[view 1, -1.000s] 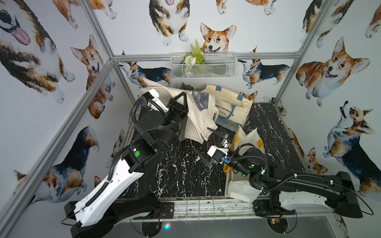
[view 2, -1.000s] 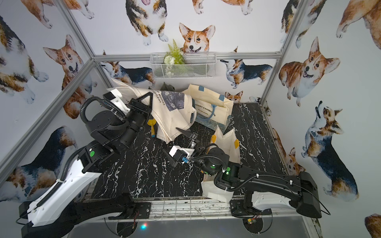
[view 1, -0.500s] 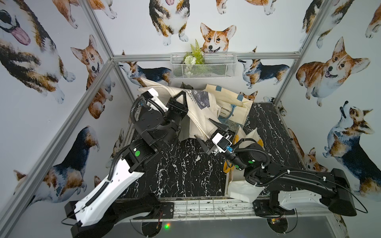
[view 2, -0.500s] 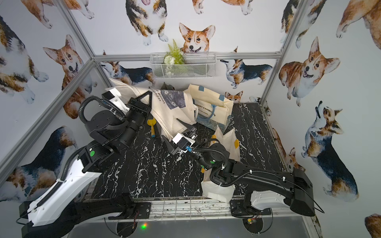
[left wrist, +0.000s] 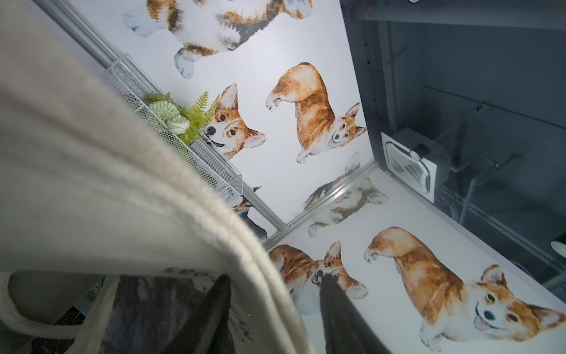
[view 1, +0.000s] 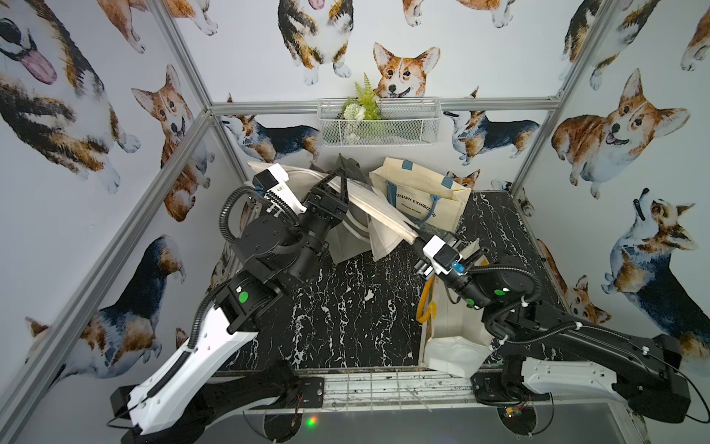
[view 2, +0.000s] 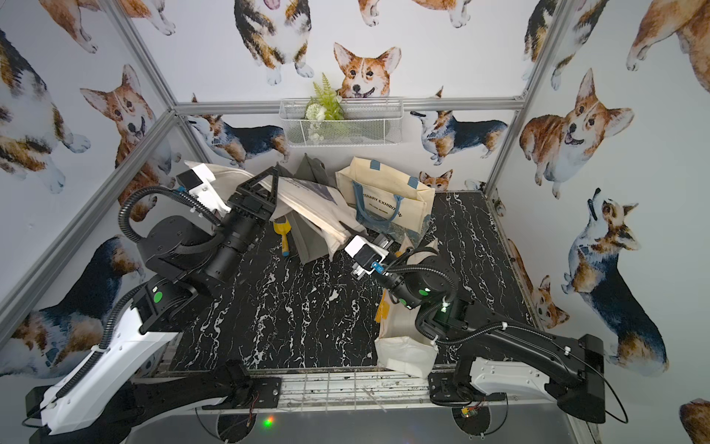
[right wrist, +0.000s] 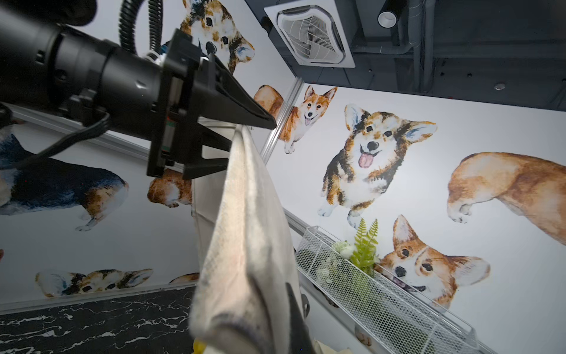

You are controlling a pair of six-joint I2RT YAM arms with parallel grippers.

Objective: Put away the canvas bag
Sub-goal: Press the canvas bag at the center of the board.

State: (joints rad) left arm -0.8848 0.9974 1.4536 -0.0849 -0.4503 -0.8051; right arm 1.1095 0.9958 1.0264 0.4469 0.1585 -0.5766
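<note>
The canvas bag (view 1: 384,215), cream with a dark print, hangs above the back of the table in both top views (view 2: 319,207). My left gripper (view 1: 341,173) is at its upper end, raised toward the back wall. Its jaws stand apart, with the bag's seamed edge (left wrist: 122,184) lying loosely between the fingers (left wrist: 333,306). My right gripper (view 1: 417,239) is shut on the bag's lower corner, where the cloth (right wrist: 245,230) runs thin into the jaws. From the right wrist view, the left gripper (right wrist: 254,133) shows open around the bag's top.
A second cream tote (view 1: 422,192) with blue handles stands at the back. A white bag (view 1: 453,338) with a yellow handle stands at front right. A wire basket (view 1: 378,123) of plants hangs on the back wall. A yellow toy shovel (view 2: 283,234) lies under the bag.
My right gripper has travelled up and back from the table's middle to the bag's lower corner and shut on it. The left gripper's jaws have come apart.
</note>
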